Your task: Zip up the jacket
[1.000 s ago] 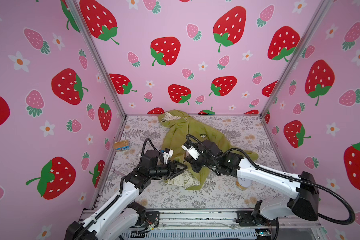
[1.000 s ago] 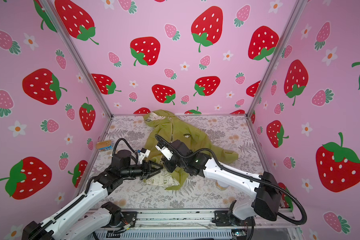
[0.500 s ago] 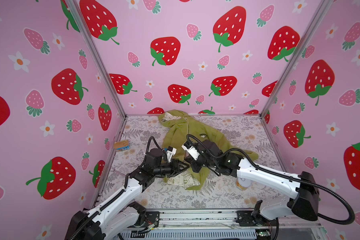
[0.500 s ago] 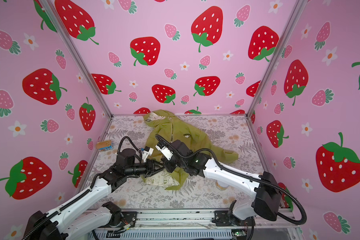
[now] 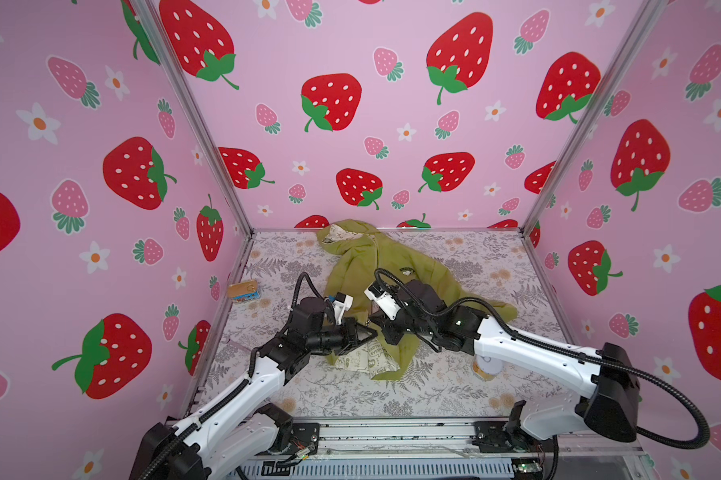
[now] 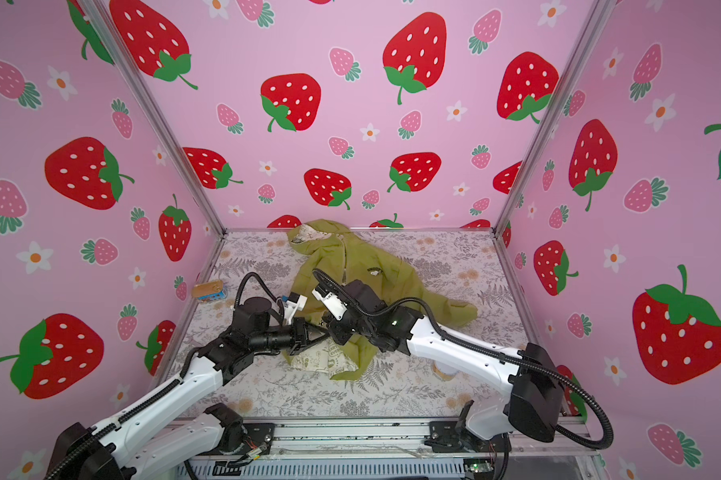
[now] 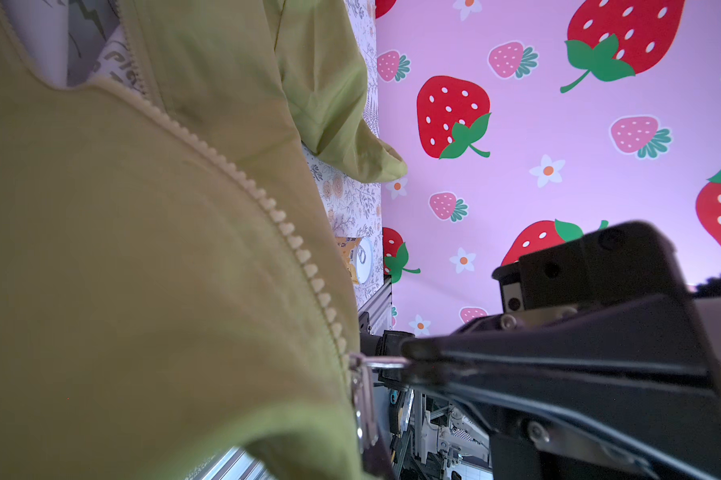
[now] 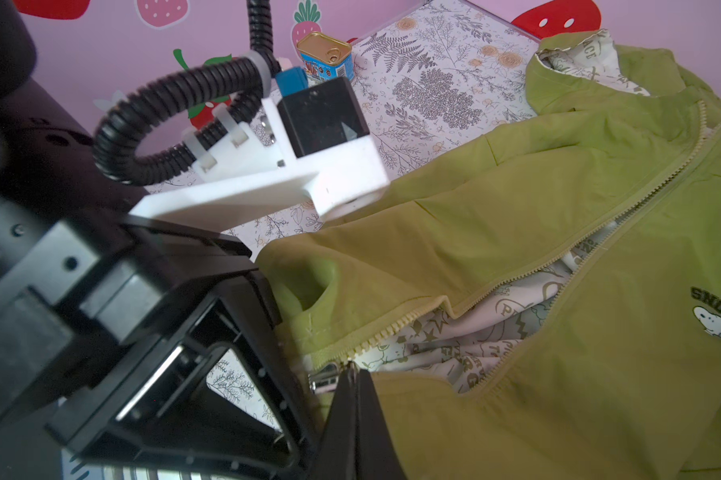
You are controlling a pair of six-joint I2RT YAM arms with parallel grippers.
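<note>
- Olive-green cloth fills the middle of the floral table (image 5: 454, 399): the jacket (image 5: 392, 270) lies front up, hood toward the back wall and hem toward the arms.
- Its front is open along most of its length. Pale printed lining (image 8: 496, 332) shows between the two rows of zipper teeth (image 7: 267, 203), which meet only down at the hem.
- The left gripper (image 7: 406, 361) has its jaws closed flat on the metal zipper pull (image 7: 377, 365), just off the slider (image 7: 361, 399).
- The right gripper (image 8: 352, 374) is pinched tight on the jacket edge at the foot of the zipper, right beside the slider.
- My reading of the step: the hold on the pull is made and the hem is anchored; the run up the teeth is not yet begun.
- The next move calls for drawing the pull toward the hood, in line with the teeth, while the right pincer keeps the hem back so the track stays taut.
- Slack lining near the teeth could snag.
- A tin can (image 5: 243, 290) sits well clear by the left wall.
</note>
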